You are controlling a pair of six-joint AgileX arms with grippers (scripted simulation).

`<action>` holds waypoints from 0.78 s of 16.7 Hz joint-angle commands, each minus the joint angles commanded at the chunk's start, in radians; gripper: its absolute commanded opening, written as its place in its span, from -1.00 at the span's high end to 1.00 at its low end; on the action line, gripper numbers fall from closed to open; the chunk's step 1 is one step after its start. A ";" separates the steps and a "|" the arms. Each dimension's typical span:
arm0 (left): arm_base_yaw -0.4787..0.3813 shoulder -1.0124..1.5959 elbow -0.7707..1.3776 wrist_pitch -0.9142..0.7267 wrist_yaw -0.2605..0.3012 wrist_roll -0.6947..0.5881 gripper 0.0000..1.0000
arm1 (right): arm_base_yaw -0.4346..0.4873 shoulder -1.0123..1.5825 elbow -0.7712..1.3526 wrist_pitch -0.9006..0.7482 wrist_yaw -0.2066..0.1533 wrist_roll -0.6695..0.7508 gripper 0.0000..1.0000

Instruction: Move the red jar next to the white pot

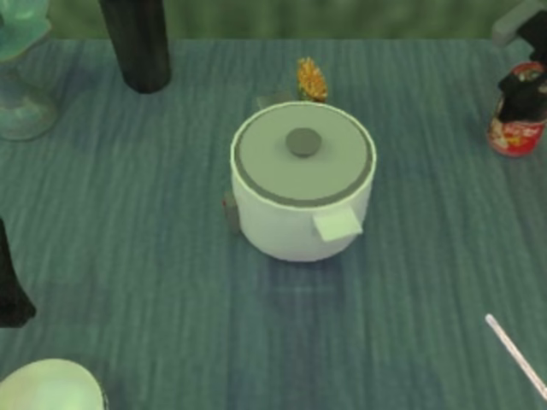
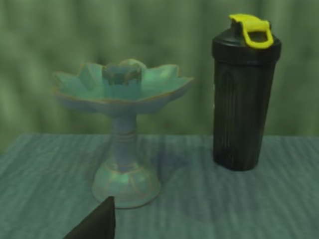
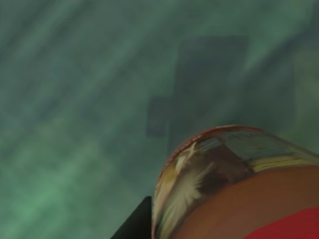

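Red jar (image 1: 516,135): far right edge of counter (image 1: 137,239), well apart from white pot (image 1: 302,181) at centre.
Right tool (image 1: 523,90): directly over jar, black fingers closed on its top; jar fills lower right of right wrist view.
Left tool (image 1: 10,295): parked at left edge; opening can't tell.

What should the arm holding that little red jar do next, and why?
Probably carry the jar leftward toward the pot. The right end effector seems clamped on it near the table's right edge, far from the pot mid-table, with bare table between.
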 joint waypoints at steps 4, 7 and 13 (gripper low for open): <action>0.000 0.000 0.000 0.000 0.000 0.000 -1.00 | -0.004 -0.016 -0.014 0.000 0.000 0.002 1.00; 0.000 0.000 0.000 0.000 0.000 0.000 -1.00 | -0.001 -0.118 -0.115 -0.002 -0.003 -0.001 1.00; 0.000 0.000 0.000 0.000 0.000 0.000 -1.00 | 0.000 -0.455 -0.435 -0.016 -0.007 -0.008 1.00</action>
